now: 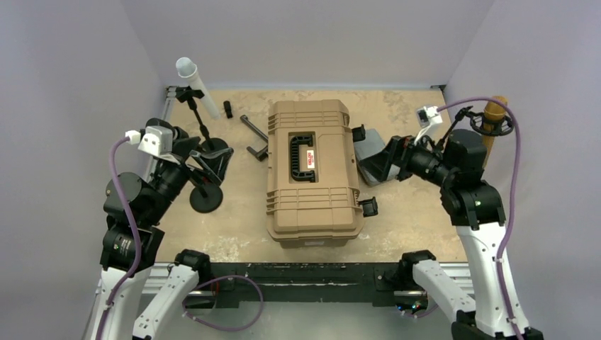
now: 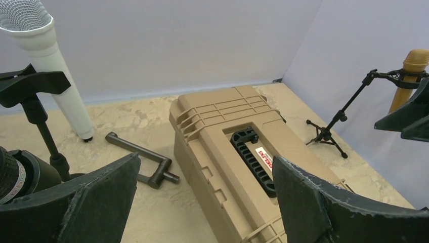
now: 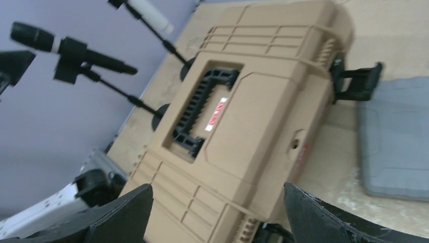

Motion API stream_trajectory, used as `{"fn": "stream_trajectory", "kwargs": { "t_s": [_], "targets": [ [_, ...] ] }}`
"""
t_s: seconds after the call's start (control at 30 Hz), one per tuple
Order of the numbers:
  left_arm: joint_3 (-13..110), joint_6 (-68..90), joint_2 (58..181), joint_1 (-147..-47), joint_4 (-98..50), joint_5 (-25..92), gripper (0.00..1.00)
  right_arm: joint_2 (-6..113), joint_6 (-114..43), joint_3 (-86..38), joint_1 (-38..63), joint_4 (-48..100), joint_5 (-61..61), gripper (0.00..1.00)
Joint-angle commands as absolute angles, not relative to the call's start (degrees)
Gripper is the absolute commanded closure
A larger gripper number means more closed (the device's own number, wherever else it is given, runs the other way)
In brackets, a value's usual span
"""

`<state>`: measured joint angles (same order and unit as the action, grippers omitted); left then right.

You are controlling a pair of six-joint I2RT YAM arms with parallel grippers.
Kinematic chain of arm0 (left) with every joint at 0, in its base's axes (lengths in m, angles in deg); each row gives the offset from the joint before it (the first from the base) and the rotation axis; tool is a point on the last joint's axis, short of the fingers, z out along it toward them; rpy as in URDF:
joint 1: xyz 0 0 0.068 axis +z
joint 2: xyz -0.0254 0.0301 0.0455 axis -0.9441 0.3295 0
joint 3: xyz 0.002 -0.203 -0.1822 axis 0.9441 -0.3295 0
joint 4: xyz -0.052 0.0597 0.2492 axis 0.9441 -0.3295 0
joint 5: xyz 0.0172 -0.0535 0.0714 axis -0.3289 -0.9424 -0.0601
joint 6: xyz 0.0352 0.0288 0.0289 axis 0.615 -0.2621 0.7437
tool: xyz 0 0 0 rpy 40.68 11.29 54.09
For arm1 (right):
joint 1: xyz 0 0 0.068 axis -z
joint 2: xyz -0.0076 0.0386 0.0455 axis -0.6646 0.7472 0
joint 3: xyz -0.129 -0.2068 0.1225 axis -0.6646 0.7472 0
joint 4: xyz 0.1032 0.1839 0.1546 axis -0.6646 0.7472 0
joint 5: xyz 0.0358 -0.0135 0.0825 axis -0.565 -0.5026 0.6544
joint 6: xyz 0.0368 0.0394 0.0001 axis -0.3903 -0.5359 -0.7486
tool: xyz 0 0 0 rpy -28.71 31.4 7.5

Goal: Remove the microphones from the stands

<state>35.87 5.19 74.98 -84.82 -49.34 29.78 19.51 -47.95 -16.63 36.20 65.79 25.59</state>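
Microphone removal hasn't started. The black microphone, my likely target, sits clipped in its stand at the table's left, close to my left gripper, whose jaws gape wide and empty. My right gripper is likewise spread, holding nothing, beside the tan case. Reaching, grasping and lifting are all left to do.
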Motion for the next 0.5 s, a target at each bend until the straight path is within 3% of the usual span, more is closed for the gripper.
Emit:
{"fn": "stream_trajectory", "kwargs": {
  "t_s": [0.0, 0.1, 0.23, 0.47],
  "targets": [
    [36.2, 4.7, 76.1, -85.2, -46.7, 29.1, 0.0, 21.3, -51.5, -19.0, 26.5, 65.1, 24.7, 0.01],
    [36.2, 4.7, 76.6, -85.2, -46.8, 29.2, 0.0, 22.3, -56.4, -18.3, 17.3, 62.6, 22.2, 0.01],
    [36.2, 4.9, 76.9, -85.2, -47.0, 29.6, 0.0, 23.5, -63.5, -19.7, 2.3, 64.7, 9.5, 0.01],
    [36.3, 4.9, 77.2, -85.2, -47.1, 29.9, 0.0, 22.9, -82.4, -12.5, -23.6, 56.7, -3.7, 0.01]
  ]
}}
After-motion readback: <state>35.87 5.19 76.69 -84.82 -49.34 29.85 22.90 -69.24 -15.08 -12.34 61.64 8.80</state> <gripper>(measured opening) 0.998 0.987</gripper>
